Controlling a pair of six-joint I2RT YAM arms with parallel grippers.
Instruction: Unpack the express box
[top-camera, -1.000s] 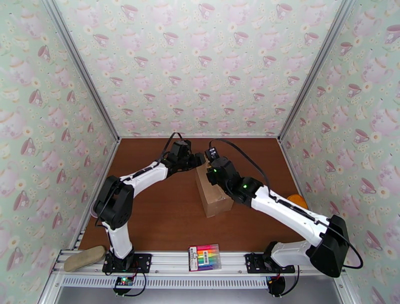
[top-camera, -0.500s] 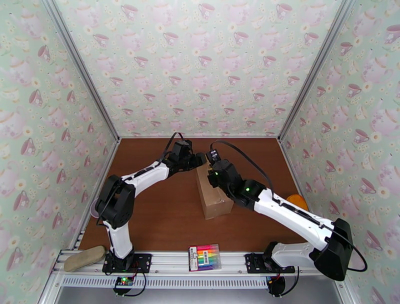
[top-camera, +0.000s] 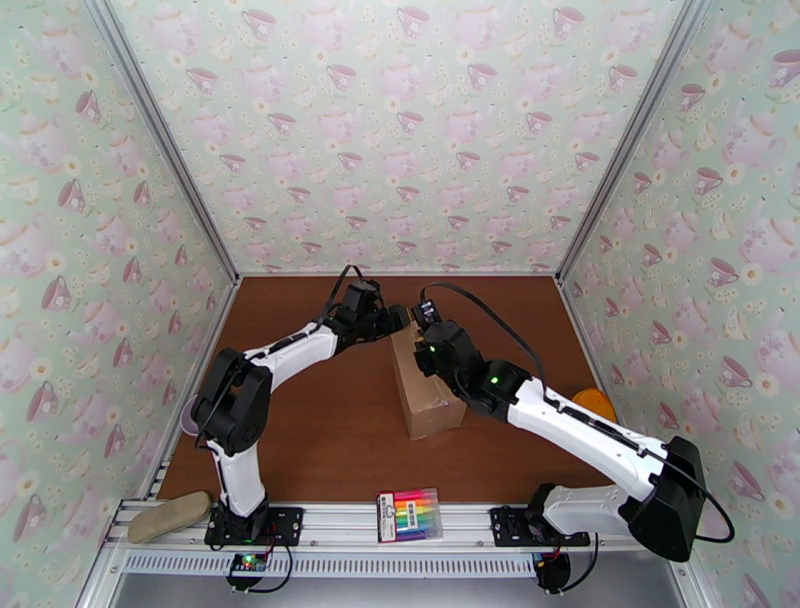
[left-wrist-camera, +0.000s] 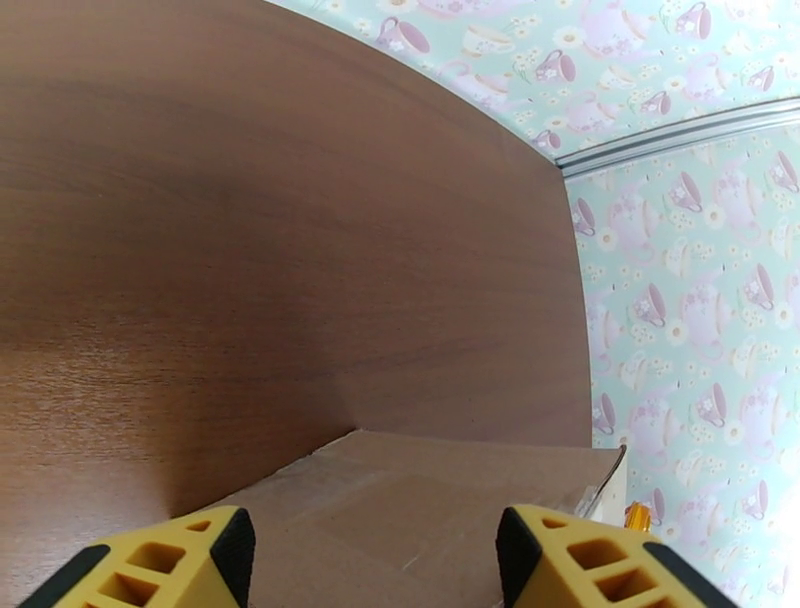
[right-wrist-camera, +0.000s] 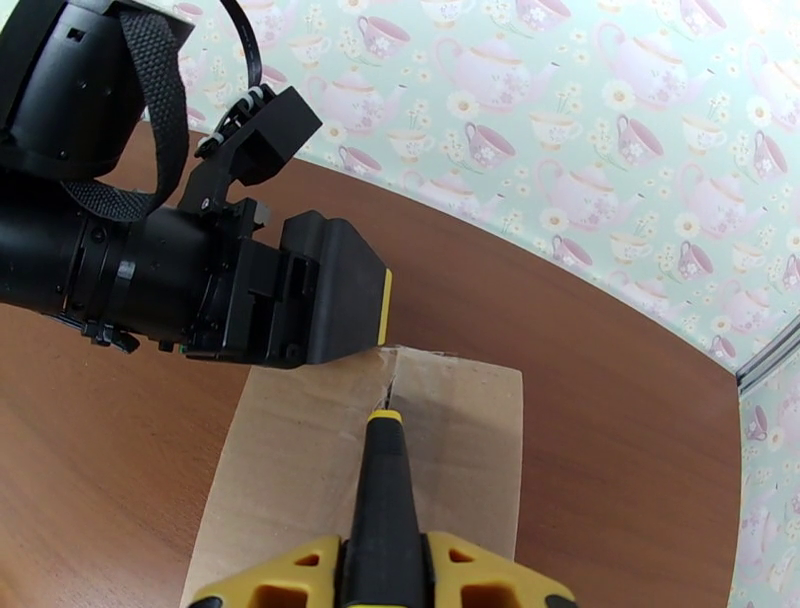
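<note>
Top view: the far end of the express box (top-camera: 430, 392) is hidden beneath both wrists, and an orange object (top-camera: 597, 402) is partly covered by the right arm. Right wrist view: the black tool (right-wrist-camera: 385, 500) clamped in the right gripper (right-wrist-camera: 385, 588) runs off the lower edge; its yellow tip is in plain view. Left wrist view: the box is cut off below.

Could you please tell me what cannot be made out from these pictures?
- What the express box holds: its top is closed in every view.
- Whether the left pincer presses the box: the left wrist view's bottom edge cuts its fingers.
- The orange thing: top view, half behind the right arm.
- The black tool's near end, in the right pincer: cut off.
</note>
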